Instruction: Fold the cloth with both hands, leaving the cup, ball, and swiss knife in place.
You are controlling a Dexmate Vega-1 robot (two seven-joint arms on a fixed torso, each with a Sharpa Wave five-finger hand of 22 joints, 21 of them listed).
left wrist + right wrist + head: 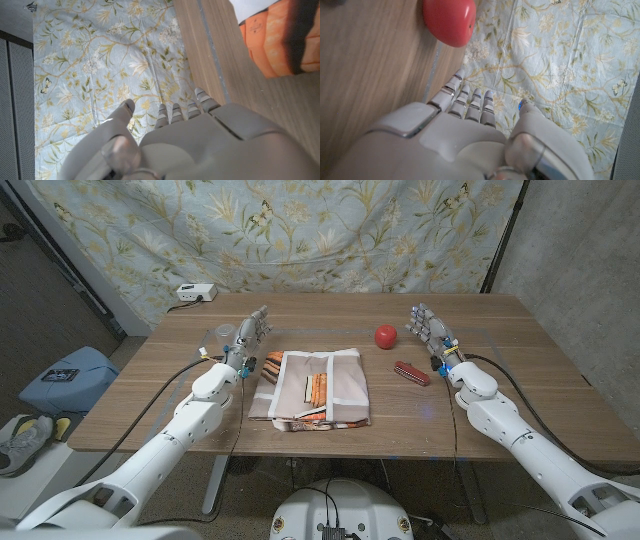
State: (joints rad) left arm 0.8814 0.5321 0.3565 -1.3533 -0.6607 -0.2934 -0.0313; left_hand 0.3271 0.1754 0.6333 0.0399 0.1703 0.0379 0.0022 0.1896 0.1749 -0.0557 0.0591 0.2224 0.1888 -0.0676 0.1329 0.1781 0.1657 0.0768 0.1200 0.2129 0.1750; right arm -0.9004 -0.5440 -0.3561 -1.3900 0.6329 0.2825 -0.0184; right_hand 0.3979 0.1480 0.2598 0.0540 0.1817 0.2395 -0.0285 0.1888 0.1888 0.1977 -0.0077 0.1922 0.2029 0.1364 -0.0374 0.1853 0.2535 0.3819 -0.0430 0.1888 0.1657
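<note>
Folded cloth point(312, 388) near the table's point(150, 405) front edge, left hand point(250, 335) and right hand point(430, 330) flanking it, fingers extended together, holding nothing, ball point(386, 336) and swiss knife point(411, 372) toward the right edge.

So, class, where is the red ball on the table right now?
In the head view the red ball sits on the robot's right half of the table, beyond the swiss knife, between the cloth and the right hand, touching neither.

A: Both arms reach in from the near corners, stretched forward over the table.

B: And the left hand point(250, 332) is up, fingers point(172, 114) straight, gripping nothing!

A: Same on the other side: right hand point(428, 326) raised, fingers point(470, 100) extended together, thumb apart, nothing held.
</note>
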